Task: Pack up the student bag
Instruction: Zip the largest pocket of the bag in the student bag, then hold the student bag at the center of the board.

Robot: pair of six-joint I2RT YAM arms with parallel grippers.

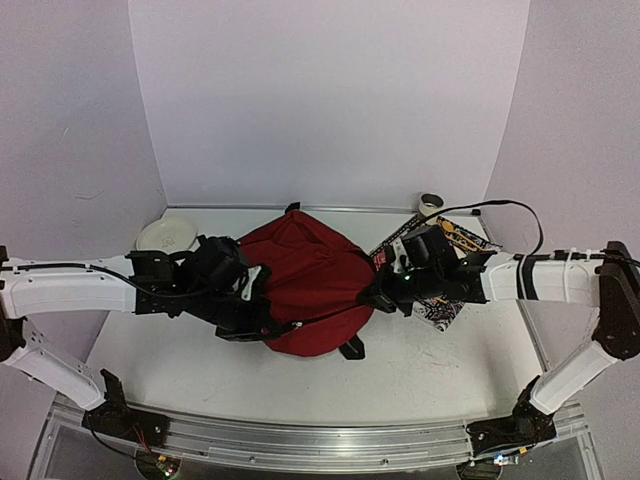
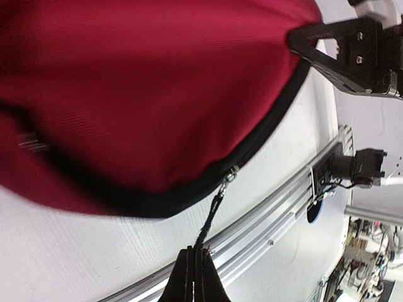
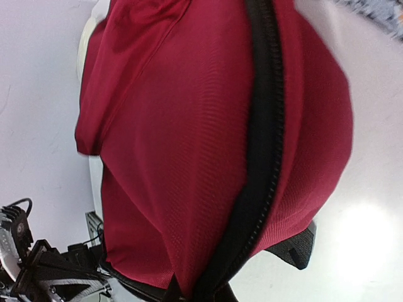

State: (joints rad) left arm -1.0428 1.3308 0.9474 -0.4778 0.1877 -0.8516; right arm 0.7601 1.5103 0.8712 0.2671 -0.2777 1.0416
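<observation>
Large dark red fabric backpack (image 1: 315, 275) lying on white table (image 1: 430, 375), contents hidden, left gripper (image 2: 194, 255) pinching black zipper pull cord (image 2: 211, 217), right gripper (image 3: 195, 292) clamping black zipper seam (image 3: 261, 157).

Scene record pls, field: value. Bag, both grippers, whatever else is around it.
bag: student bag, dark red, lying between the two grippers
left gripper: shut on the zipper pull, cord stretched straight
right gripper: shut on the bag's black zipper edge, right side
other: white bowl far left; patterned flat item right of the bag
</observation>
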